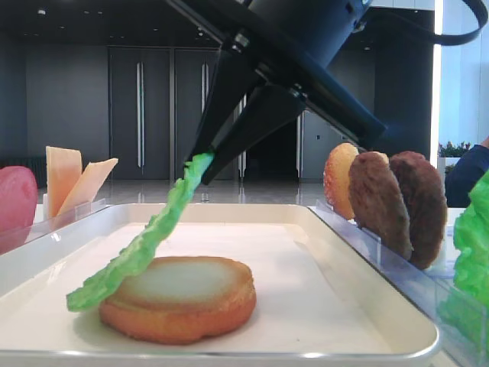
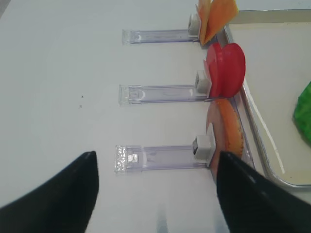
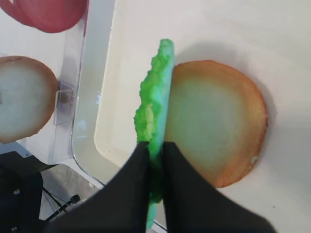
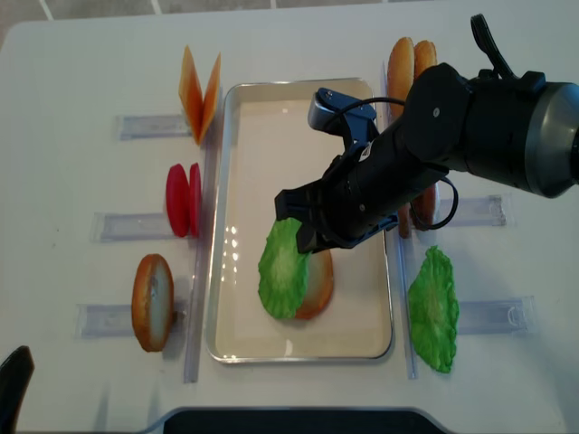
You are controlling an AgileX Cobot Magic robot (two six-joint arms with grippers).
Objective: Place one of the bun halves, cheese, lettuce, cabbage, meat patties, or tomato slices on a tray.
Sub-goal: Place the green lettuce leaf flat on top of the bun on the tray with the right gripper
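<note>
A bright green lettuce leaf [image 1: 145, 245] [image 3: 155, 102] [image 4: 282, 268] hangs tilted from my right gripper [image 1: 197, 164] [image 3: 154, 144] [image 4: 294, 226], which is shut on its upper edge. The leaf's lower part rests on the left side of a bun half [image 1: 183, 298] [image 3: 214, 121] [image 4: 318, 282] that lies flat face up in the white tray [image 1: 306, 260] [image 3: 272, 48] [image 4: 271, 136]. My left gripper [image 2: 156, 160] is open and empty above the bare table, left of the tray [image 2: 277, 73], near the front clear rack.
Clear racks flank the tray. On the left stand cheese slices [image 4: 199, 86] [image 1: 69, 180], tomato slices [image 4: 184, 199] [image 2: 226, 68] and a bun half [image 4: 152, 301] [image 2: 226, 136]. On the right are buns [image 4: 403, 63], meat patties [image 1: 397, 202] and another lettuce leaf [image 4: 434, 307].
</note>
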